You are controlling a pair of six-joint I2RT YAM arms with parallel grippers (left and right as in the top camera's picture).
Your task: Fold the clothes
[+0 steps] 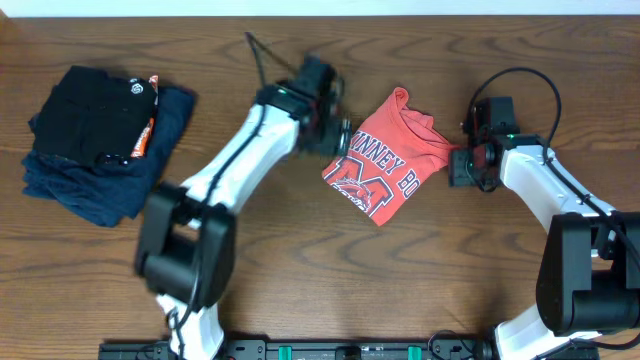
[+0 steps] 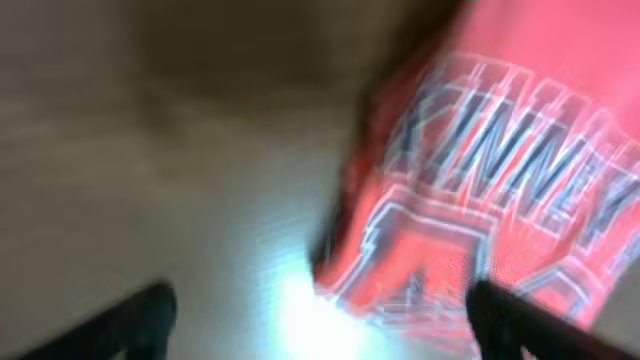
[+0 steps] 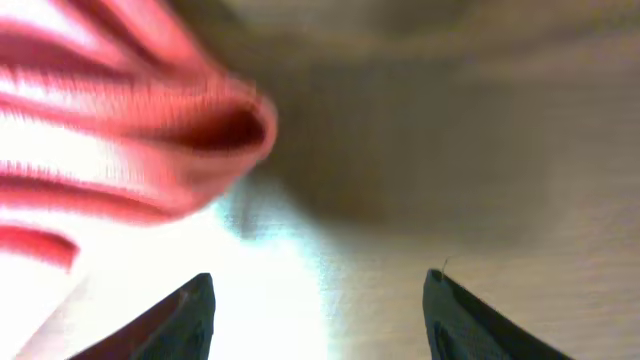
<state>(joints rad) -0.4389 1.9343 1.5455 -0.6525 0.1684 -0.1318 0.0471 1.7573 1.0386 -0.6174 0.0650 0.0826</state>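
The coral-red T-shirt (image 1: 388,155) lies folded into a small bundle mid-table, its white and dark lettering facing up. My left gripper (image 1: 333,128) is at the shirt's left edge, open and empty; the left wrist view is blurred and shows the lettered shirt (image 2: 500,170) ahead between the spread fingers (image 2: 320,320). My right gripper (image 1: 460,163) is at the shirt's right edge, open and empty; the right wrist view shows a red fold of the shirt (image 3: 120,140) at upper left and bare wood between the fingers (image 3: 318,300).
A stack of black (image 1: 95,115) and navy-blue (image 1: 110,190) folded garments lies at the far left of the wooden table (image 1: 300,260). Cables loop above both arms.
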